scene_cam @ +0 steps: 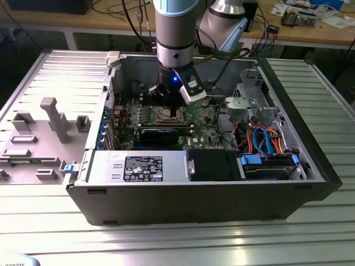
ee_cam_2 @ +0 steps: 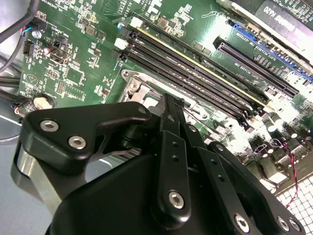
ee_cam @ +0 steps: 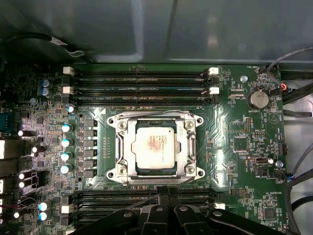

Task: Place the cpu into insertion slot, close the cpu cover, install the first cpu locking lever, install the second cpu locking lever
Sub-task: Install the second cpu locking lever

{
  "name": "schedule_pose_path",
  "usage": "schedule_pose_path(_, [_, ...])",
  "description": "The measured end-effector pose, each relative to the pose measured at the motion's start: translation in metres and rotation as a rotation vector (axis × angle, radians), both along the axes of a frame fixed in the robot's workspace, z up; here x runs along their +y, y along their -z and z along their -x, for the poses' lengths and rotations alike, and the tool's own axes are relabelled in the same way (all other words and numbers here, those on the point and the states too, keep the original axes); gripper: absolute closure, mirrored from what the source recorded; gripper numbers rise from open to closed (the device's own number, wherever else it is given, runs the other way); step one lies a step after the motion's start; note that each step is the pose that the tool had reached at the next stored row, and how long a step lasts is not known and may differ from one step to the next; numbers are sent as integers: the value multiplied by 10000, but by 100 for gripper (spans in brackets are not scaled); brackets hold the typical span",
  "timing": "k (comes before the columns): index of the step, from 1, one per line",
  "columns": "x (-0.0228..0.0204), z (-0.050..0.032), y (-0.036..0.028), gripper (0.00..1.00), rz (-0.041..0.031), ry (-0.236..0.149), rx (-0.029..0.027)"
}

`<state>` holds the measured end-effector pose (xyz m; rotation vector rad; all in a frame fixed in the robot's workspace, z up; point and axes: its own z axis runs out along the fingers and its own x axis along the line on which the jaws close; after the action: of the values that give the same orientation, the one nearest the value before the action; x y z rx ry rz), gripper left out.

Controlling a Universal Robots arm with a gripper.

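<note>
First wrist view looks straight down on the board [ee_cam: 234,147]: cpu [ee_cam: 155,148] sits flat in the slot [ee_cam: 155,169], grey top showing through the window of the cover [ee_cam: 182,147]. Cover looks down over the chip, frame lying on the slot rim. So placing is done, and closing the cover looks done too, judging by how flat the frame lies. The near wire lever still sticks up, slanting away from the slot; the other lever [ee_cam: 156,114] lies along the far edge, looks latched, but I can't tell for sure for that one.

Gripper [ee_cam: 166,196] hangs just above the near edge of the slot, fingers [ee_cam_2: 168,115] pressed together, holding nothing. In the exterior view the gripper [scene_cam: 166,105] is low inside the case [scene_cam: 310,149], right over the slot [scene_cam: 169,115].

Left: locking the near lever, and the far one if it isn't seated.
</note>
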<state>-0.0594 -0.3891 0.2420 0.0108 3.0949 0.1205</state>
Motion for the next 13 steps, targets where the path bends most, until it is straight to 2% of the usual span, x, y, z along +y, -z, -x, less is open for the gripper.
schedule_pose_path(4, [-2,0,0,89,-2,0,1])
schedule_pose_path(5, [-15,1,-1,89,-104,-2,19])
schedule_pose_path(6, [-25,6,0,89,-335,0,26])
schedule_pose_path(7, [-41,6,1,89,-442,0,68])
schedule_pose_path(8, [-47,6,1,89,-498,2,180])
schedule_pose_path(9, [-59,7,1,89,-517,4,248])
schedule_pose_path(10, [-68,7,5,89,-519,6,345])
schedule_pose_path(11, [-87,6,7,89,-519,9,466])
schedule_pose_path(13, [-100,8,10,89,-520,10,508])
